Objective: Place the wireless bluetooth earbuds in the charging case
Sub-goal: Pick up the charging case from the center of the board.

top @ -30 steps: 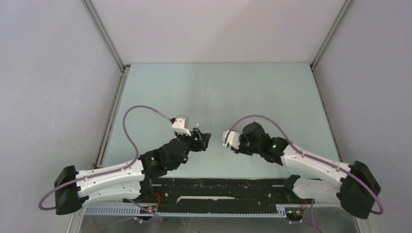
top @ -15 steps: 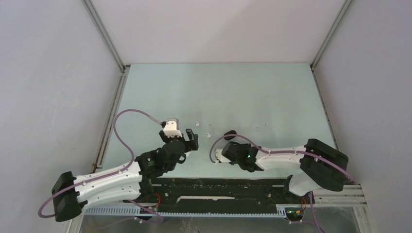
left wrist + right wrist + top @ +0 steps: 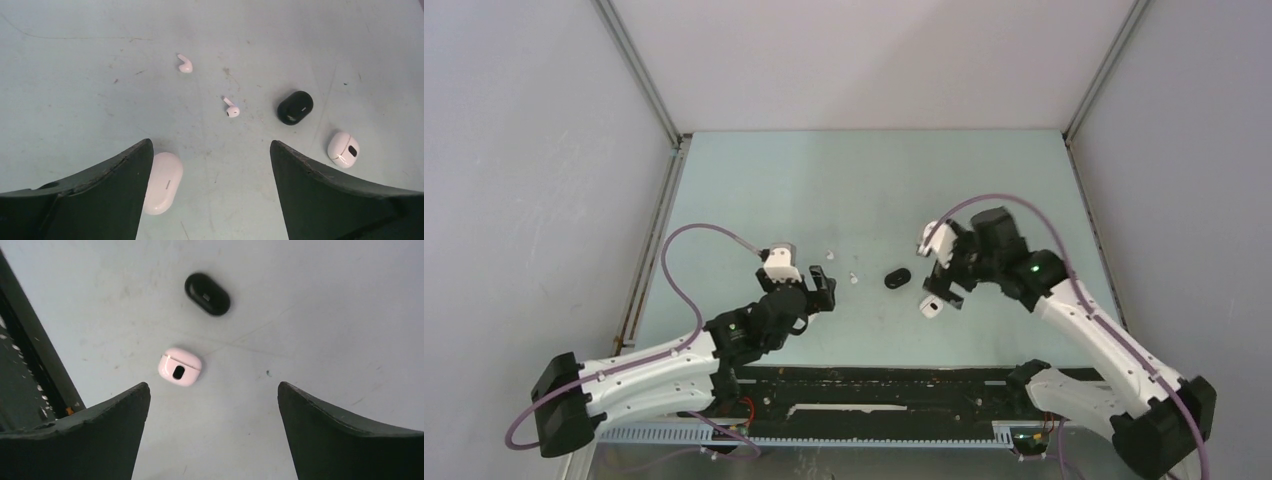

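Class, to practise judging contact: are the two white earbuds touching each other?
Apart. The left wrist view shows the upper earbud and the lower earbud with bare table plainly between them.

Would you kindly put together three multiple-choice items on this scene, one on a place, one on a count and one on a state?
1. Where does the black case lie?
A. On the table, beside the small white case but apart from it
B. Stacked on that case
C. Clamped in a gripper

2. How many loose white earbuds lie in the left wrist view?
A. One
B. Four
C. Two

3. How does the right gripper stand?
A. Shut on an earbud
B. Open and empty
C. Shut on the black case

Answers:
1 A: both wrist views show bare table between the two cases.
2 C: two buds lie apart from each other beyond the open fingers.
3 B: its fingers stand wide apart and touch nothing.
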`<state>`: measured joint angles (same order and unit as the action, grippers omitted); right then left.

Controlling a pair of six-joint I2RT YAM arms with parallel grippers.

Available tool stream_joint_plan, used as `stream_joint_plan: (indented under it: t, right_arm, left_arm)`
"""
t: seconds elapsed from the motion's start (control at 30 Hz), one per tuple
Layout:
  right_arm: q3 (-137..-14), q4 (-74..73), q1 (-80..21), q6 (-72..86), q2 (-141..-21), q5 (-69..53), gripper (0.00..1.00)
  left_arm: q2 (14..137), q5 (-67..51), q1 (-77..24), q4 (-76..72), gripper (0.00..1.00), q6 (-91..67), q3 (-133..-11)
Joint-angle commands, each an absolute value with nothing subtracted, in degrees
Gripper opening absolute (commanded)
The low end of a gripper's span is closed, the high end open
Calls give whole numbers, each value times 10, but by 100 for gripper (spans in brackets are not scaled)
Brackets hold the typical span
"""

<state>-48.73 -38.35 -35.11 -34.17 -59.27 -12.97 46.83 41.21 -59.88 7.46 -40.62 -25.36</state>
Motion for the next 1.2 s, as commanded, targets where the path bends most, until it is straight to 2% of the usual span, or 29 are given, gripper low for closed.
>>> stream_joint_plan:
  t: [0.0,0.03,0.17,0.27,0.57,0.87,1.17]
  right_arm:
    - [-525,-485,-230,-449,-594,-409,99]
    - [-526,-490,-214,-474,-603,-429,96]
    - [-524,-529,-198,-586,-646,-438,74]
    - [-504,-509,-195,-646,-664,-419,69]
    - [-472,-461,-256,-751,-733,-328,70]
    - [-466,-409,-275,-774,-823,-290,71]
    - [-466,-402,-282,-776,-865,-280,70]
  left_arm:
    - [501,363,-595,7,92,-417,-261]
    - [515,346,-595,-11,92,-412,-261]
    - [579,251,-594,-56,90,-406,-278]
    - [616,173,-594,-110,85,-408,-277]
    - [664,149,-594,-122,83,-437,-287]
    - [674,116,-594,-131,84,-445,-292]
    - [673,119,-594,-132,84,-454,-287]
